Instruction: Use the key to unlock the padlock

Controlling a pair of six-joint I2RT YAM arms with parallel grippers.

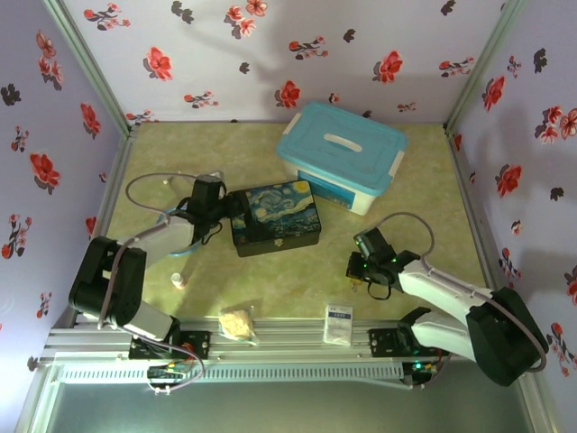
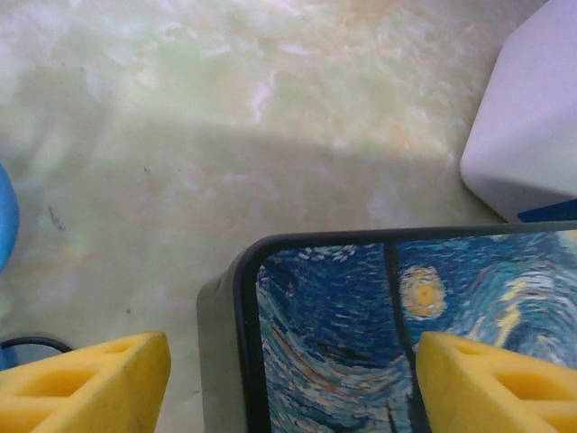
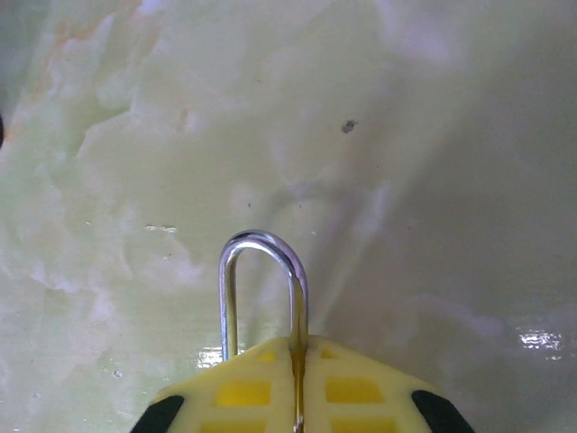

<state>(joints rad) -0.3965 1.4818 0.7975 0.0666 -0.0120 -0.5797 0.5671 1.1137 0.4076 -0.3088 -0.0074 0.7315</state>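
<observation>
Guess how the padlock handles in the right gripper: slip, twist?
The padlock shows a polished metal shackle: likely stiff and slippery. The right gripper is shut low on it, shackle poking free, so it may pivot. Small, probably light.

padlock (image 3: 228, 298) | silver U shackle pointing forward | body hidden, one shackle leg clamped in right pincer (image 3: 297, 347)

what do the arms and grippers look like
Both the left arm and right arm have bulky black joints and pale grey links, each with a thin grey cable looping off the wrist. Left gripper and right gripper have yellow fingers with hollow cells.
</observation>
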